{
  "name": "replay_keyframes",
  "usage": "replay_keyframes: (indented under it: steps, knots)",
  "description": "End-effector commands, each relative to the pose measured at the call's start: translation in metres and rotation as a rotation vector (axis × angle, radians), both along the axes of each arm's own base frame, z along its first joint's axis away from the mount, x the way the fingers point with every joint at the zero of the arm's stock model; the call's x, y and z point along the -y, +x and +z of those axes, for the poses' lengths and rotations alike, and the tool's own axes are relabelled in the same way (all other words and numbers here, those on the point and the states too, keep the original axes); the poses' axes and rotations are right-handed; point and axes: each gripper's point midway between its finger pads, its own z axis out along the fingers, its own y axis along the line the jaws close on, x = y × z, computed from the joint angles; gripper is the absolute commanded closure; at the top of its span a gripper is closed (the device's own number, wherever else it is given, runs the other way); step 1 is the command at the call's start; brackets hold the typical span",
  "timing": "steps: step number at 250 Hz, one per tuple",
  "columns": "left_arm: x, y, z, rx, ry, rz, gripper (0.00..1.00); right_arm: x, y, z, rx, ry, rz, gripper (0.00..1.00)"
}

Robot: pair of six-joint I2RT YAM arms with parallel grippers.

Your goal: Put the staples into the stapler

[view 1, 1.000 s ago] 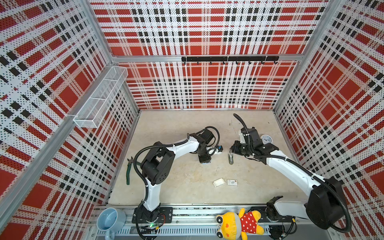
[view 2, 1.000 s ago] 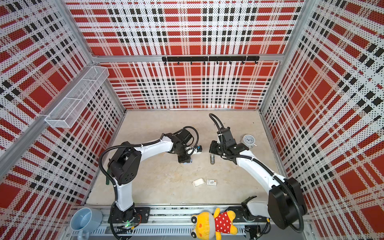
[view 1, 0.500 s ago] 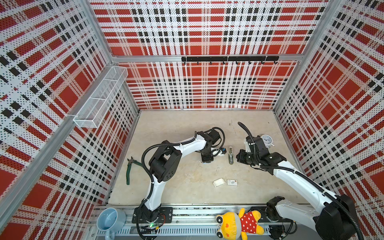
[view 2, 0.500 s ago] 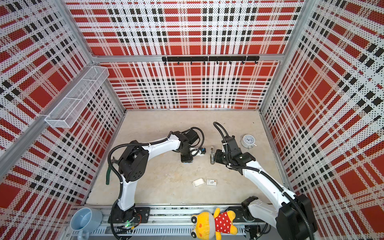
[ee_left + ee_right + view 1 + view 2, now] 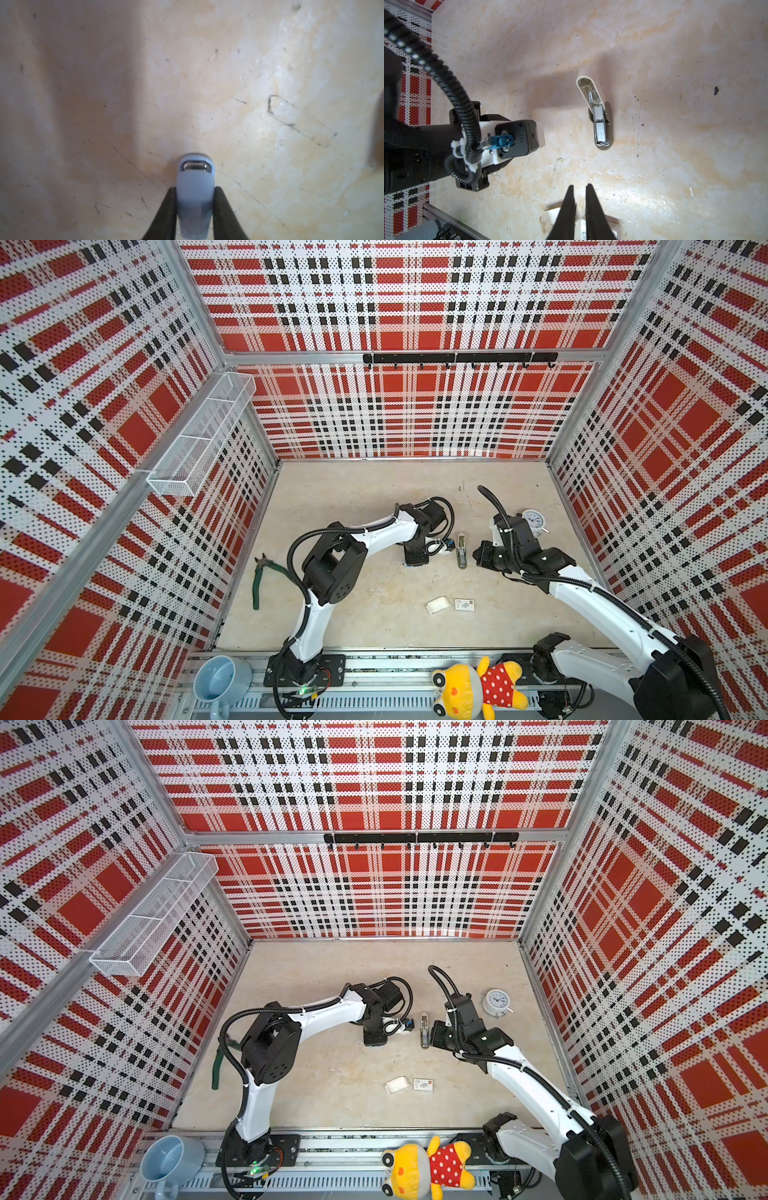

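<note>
You are looking down into a plaid-walled cell where two arms work over a beige bench (image 5: 365,506). Your left gripper (image 5: 195,188) points straight down at the bench, its jaws clamped on the sides of the light-blue stapler (image 5: 195,207). The left wrist view shows that stapler end on, with its silver metal channel at the tip close to the bench surface; you cannot tell whether it touches. In both top views the gripper body hides this stapler.

Just to the right of the left gripper, a grey-beige stapler (image 5: 461,551) lies on the bench with its lid swung open. A strip of silver staples (image 5: 600,129) sits in its metal channel.

Your right gripper (image 5: 579,185) hovers near that open stapler, on its right side in both top views. Its jaws are a narrow gap apart, with nothing between them.

Nearer the front edge, well apart from both staplers, a white card tray (image 5: 438,605) and a printed white sleeve (image 5: 464,604) lie side by side
</note>
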Motion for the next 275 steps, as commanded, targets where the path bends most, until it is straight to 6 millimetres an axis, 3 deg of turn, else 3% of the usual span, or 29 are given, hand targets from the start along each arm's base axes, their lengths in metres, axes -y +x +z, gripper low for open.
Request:
replay_keyframes:
  steps: [1, 82, 156, 202, 251, 275]
  knots:
    - [-0.017, -0.008, -0.014, -0.029, 0.08, 0.008, 0.76, 0.004, 0.006, 0.004, 0.039, -0.003, -0.02, 0.84]
    - [-0.017, -0.007, -0.001, -0.008, 0.057, 0.011, 0.71, 0.006, 0.007, 0.004, 0.043, -0.01, -0.028, 0.82]
    - [-0.017, -0.004, 0.009, 0.005, 0.032, 0.024, 0.54, 0.007, 0.007, 0.002, 0.041, -0.011, -0.033, 0.81]
    - [-0.014, -0.002, 0.015, 0.01, 0.013, 0.029, 0.51, 0.006, 0.008, 0.0, 0.041, -0.01, -0.031, 0.8]
    - [-0.014, -0.009, 0.029, -0.001, -0.027, 0.025, 0.39, 0.002, 0.014, -0.01, 0.055, -0.02, 0.0, 0.69]
    - [-0.016, -0.014, 0.039, 0.004, -0.047, 0.022, 0.34, 0.007, 0.019, -0.02, 0.051, -0.076, 0.001, 0.57]
